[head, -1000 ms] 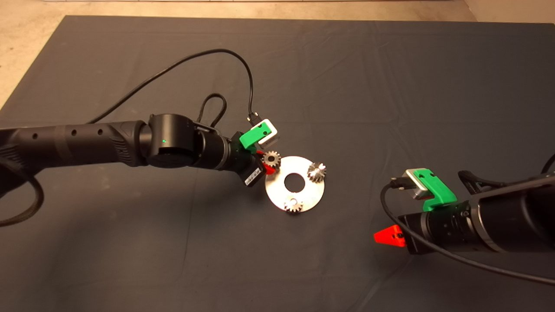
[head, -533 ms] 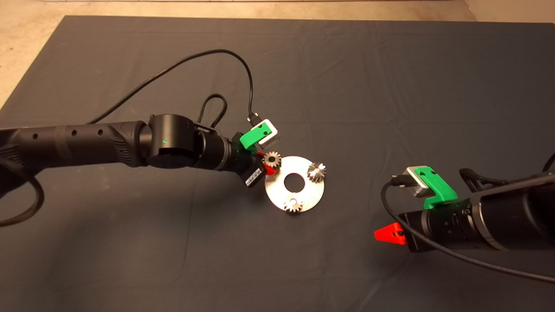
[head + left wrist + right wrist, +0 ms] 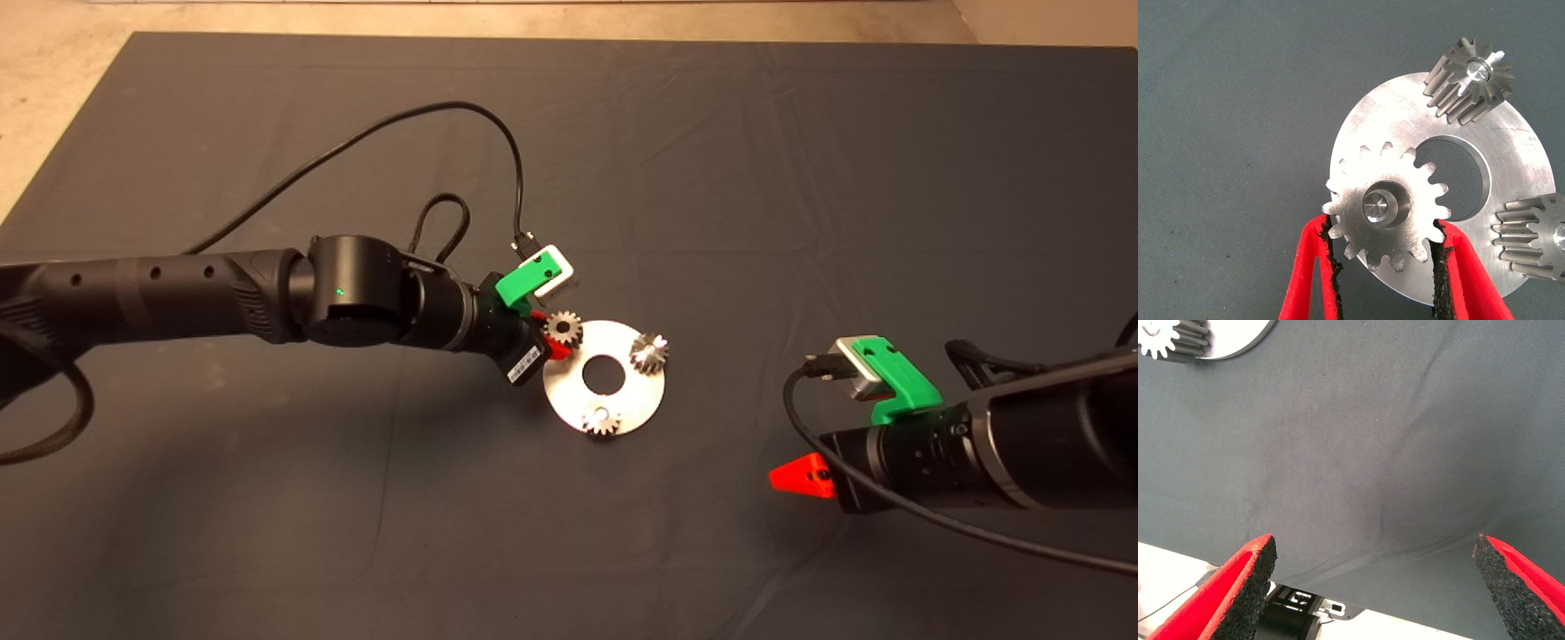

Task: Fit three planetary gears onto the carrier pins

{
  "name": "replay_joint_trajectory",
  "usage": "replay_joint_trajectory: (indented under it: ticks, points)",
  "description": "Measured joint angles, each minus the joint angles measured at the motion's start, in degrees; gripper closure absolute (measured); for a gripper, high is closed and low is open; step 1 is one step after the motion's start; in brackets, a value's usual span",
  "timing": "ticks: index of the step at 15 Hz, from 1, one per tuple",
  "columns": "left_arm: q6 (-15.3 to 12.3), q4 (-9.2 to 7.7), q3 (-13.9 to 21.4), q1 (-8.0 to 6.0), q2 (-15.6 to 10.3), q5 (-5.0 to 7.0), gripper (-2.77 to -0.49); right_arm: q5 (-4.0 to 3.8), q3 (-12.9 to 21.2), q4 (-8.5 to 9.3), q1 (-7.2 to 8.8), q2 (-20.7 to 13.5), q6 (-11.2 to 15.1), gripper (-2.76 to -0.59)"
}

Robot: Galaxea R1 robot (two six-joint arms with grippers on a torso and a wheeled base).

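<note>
The round silver disc (image 3: 637,392) lies on the mat's middle. Two planetary gears (image 3: 651,353) (image 3: 603,421) sit on its carrier pins. In the left wrist view these two gears (image 3: 1469,78) (image 3: 1535,237) show a pin top in each bore. My left gripper (image 3: 556,341) reaches in from the left and is shut on the third gear (image 3: 563,329). Both pads (image 3: 1439,257) touch the teeth of that gear (image 3: 1385,207), and a pin (image 3: 1378,203) shows inside its bore over the disc (image 3: 1511,153). My right gripper (image 3: 796,476) waits open at the lower right.
A black cable (image 3: 391,129) loops over the mat behind the left arm. In the right wrist view the open gripper (image 3: 1375,543) has bare mat between its fingers, with one gear (image 3: 1165,340) and the disc's rim (image 3: 1231,337) at a corner. Pale floor borders the mat.
My left gripper has shifted the held gear slightly rightwards over the disc's rim. The right arm has drifted a little higher in the head view.
</note>
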Motion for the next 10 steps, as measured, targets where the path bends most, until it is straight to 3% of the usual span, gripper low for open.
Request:
replay_joint_trajectory:
  ticks: [5,10]
  points:
    - [-0.01,0.02,0.00,0.13,-0.01,-0.19,-0.54,0.00,0.00,0.20,0.52,0.00,0.00,-2.20]
    - [-0.04,0.77,0.00,1.43,-0.03,-2.17,-0.54,0.00,0.00,0.23,0.96,-0.02,0.00,-2.20]
